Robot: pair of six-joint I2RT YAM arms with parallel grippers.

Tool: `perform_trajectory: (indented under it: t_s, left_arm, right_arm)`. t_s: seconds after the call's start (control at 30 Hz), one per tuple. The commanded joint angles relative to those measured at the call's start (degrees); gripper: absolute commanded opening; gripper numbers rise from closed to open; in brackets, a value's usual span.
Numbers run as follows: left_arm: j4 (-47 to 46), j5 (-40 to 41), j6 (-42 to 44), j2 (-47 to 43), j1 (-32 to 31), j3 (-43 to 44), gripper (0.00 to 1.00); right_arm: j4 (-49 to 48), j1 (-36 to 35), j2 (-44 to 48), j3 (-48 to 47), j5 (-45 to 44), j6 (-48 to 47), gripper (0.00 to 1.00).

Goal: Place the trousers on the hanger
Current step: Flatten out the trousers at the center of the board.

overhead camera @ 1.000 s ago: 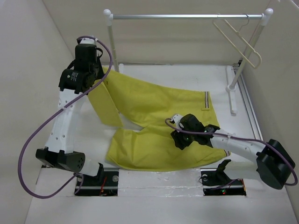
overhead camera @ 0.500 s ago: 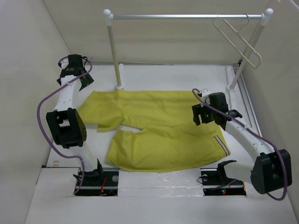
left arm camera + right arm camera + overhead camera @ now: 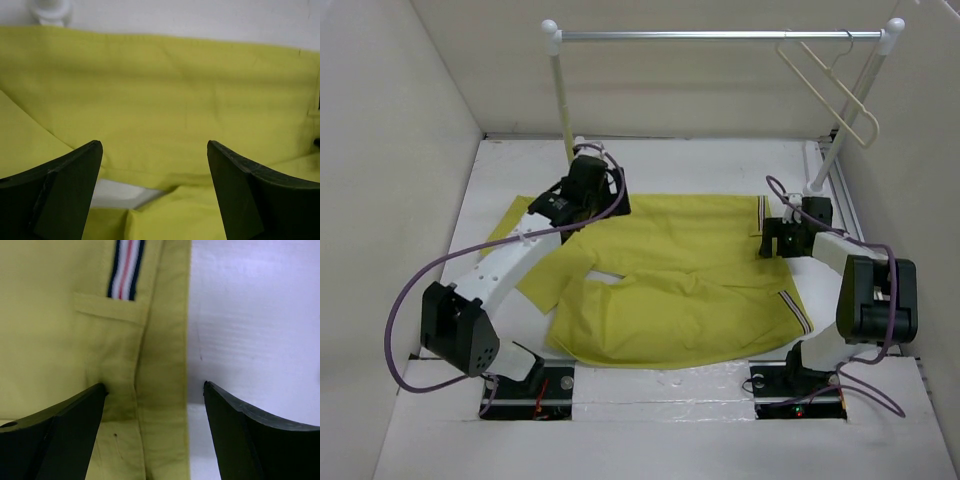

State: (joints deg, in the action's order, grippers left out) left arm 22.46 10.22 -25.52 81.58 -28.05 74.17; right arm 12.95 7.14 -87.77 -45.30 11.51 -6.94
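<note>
**Trousers** (image 3: pixel 670 270): mustard-yellow, lying flat on the white surface (image 3: pixel 720 165) in the middle of the scene. The waistband is to the right and the legs run left. The near leg lies in a fold towards the near edge. A striped tab (image 3: pixel 125 270), dark, white and red, sits at the waistband.

**Hanger** (image 3: pixel 832 82): cream-white, hung by its hook at the right end of the metal rail (image 3: pixel 720 35), far right. It is above the surface and well apart from the trousers.

**Rail posts:** white, one at far left-centre (image 3: pixel 560 100) and one at far right.

**Left claw** (image 3: pixel 598 197): over the far leg of the trousers, near the left post. The jaws are spread wide with nothing between them. The left wrist view shows yellow cloth below both fingers (image 3: pixel 55 190) and a small patch of bare surface showing between the legs.

**Right claw** (image 3: pixel 772 240): at the waistband edge on the right, just near of the striped tab. The jaws are spread wide and hold nothing. In the right wrist view one finger is over the cloth and the other over bare surface, with the waistband hem between them. Whether it touches the cloth cannot be told.
</note>
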Motion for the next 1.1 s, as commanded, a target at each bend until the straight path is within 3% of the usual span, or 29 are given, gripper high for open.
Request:
perform_trajectory:
  t_s: [0.0,0.07,0.13,0.17,0.2,0.27,0.53,0.77,0.8,0.87,0.9,1.0,1.07]
  left_arm:
    - [-2.3,-2.0,-2.3,-1.2,-2.4,-5.6,0.81]
    - [-3.0,-3.2,-3.7,-1.8,-3.0,-8.3,0.80]
    - [-4.2,-4.3,-4.1,-3.3,-3.0,-10.3,0.76]
    - [-4.8,-4.9,-4.0,-3.7,-3.0,-10.8,0.75]
    - [-4.9,-5.1,-3.9,-4.3,-3.0,-11.2,0.75]
    - [-4.4,-5.1,-3.7,-4.7,-3.0,-11.3,0.74]
    - [-3.1,-4.6,-1.7,-7.0,-3.0,-11.9,0.68]
    - [-0.7,0.1,-1.4,-7.8,-3.0,-13.3,0.64]
    - [-0.6,1.1,-1.3,-8.4,-3.0,-13.4,0.64]
    - [0.7,5.0,-1.0,-8.9,-3.0,-14.1,0.62]
    - [1.4,6.6,-0.8,-9.1,-3.0,-14.2,0.62]
    - [2.4,8.2,0.2,-8.5,-3.0,-14.9,0.52]
    - [4.0,6.0,0.1,-7.1,-3.0,-15.6,0.47]
  right_arm:
    - [-6.4,-0.3,-1.2,1.9,8.4,-1.1,0.84]
    - [-8.3,-0.3,0.3,3.8,10.4,0.5,0.77]
    - [-8.3,0.2,1.3,5.2,10.1,1.0,0.61]
    - [-8.1,0.2,1.8,5.5,10.3,1.1,0.48]
    - [-7.6,1.1,1.8,5.5,10.4,1.1,0.15]
    - [-6.2,2.9,1.8,5.2,11.5,0.8,0.01]
    - [7.7,13.1,17.4,1.5,1.2,-1.2,0.00]
    - [15.5,22.6,17.5,-5.1,-7.2,-4.7,0.02]
    - [14.9,23.5,17.5,-5.1,-7.2,-4.6,0.29]
    - [12.3,23.5,17.2,-5.5,-3.5,-4.5,0.61]
    - [12.6,22.9,16.5,-6.2,-2.0,-5.0,0.72]
    - [16.4,16.3,15.7,-9.0,0.9,-7.2,0.70]
    - [15.4,11.9,18.8,-6.2,2.1,-7.2,0.51]
